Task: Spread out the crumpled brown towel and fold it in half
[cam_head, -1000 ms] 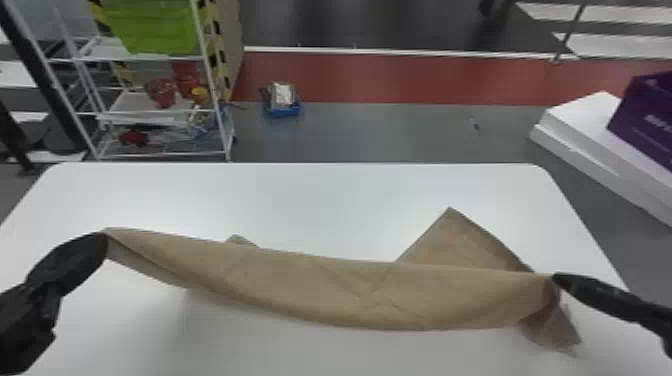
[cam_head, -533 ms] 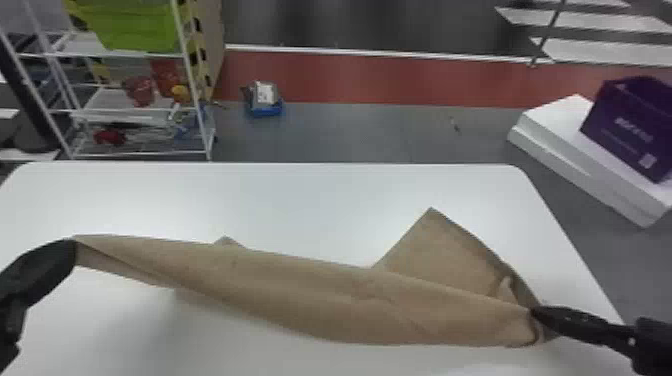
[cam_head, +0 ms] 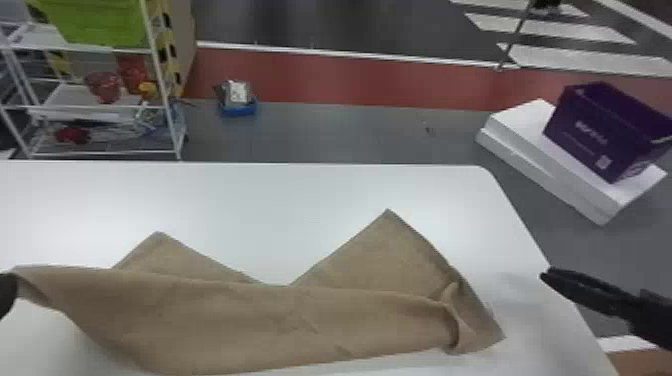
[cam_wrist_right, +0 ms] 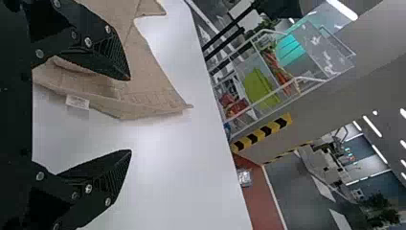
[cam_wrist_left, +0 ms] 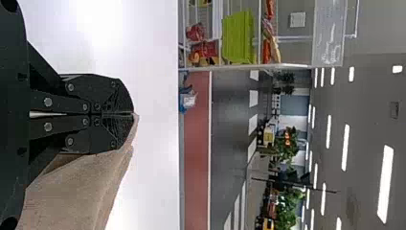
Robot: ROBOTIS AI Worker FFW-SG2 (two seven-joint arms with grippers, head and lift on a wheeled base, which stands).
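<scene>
The towel [cam_head: 250, 320] is partly spread over the bench [cam_head: 300, 192], left claw [cam_wrist_left: 133, 114] clamped on one end, right claw [cam_wrist_right: 129, 115] apart and empty, smoothing and folding left.

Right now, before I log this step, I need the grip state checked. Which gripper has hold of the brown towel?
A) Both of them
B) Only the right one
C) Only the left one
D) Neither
C: the left gripper is closed on a corner of the brown towel, while the right gripper stands open with nothing between its fingers.
</scene>
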